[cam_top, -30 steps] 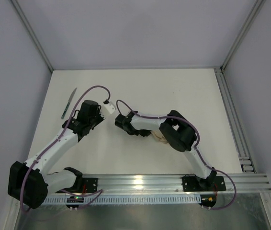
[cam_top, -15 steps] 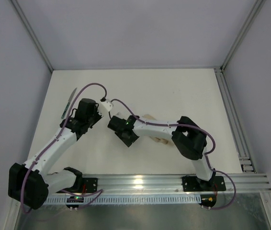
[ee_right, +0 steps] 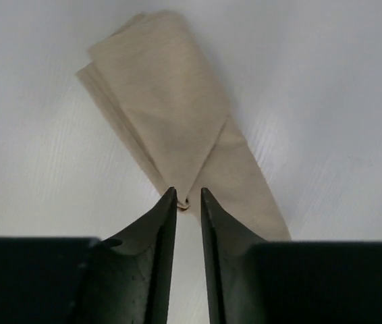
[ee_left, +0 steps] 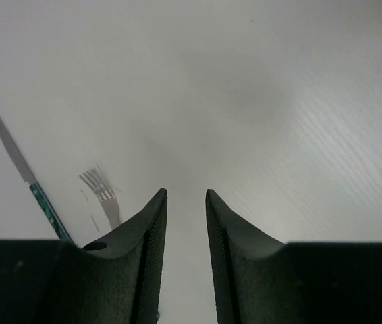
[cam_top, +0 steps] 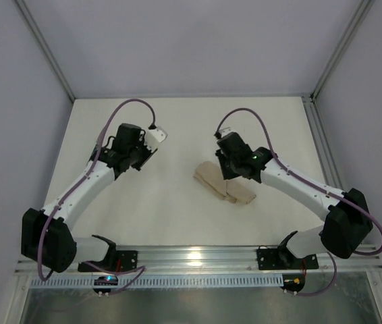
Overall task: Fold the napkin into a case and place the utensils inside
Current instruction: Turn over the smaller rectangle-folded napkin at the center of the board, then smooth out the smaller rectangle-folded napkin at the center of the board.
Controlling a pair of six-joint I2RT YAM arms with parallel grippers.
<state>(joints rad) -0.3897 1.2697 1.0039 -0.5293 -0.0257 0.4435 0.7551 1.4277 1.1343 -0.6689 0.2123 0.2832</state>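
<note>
The napkin lies folded as a narrow, tapering beige case (cam_top: 223,184) on the white table, right of centre. It fills the upper middle of the right wrist view (ee_right: 171,115). My right gripper (cam_top: 228,171) hovers at its far edge, jaws narrowly open and empty (ee_right: 188,194), with a small cloth fold just past the tips. My left gripper (cam_top: 127,145) is open and empty (ee_left: 186,196) over bare table. The knife (ee_left: 23,177) with its teal handle and the fork's tines (ee_left: 99,185) lie to its left. The top view hides both utensils under the left arm.
The table (cam_top: 177,121) is enclosed by grey walls, with a metal rail (cam_top: 329,169) down its right edge and another along the front. Purple cables loop over both arms.
My right arm has swung from the table's left-middle back to the right, uncovering the folded napkin. My left gripper has shifted a little farther away and now covers the knife in the top view.
</note>
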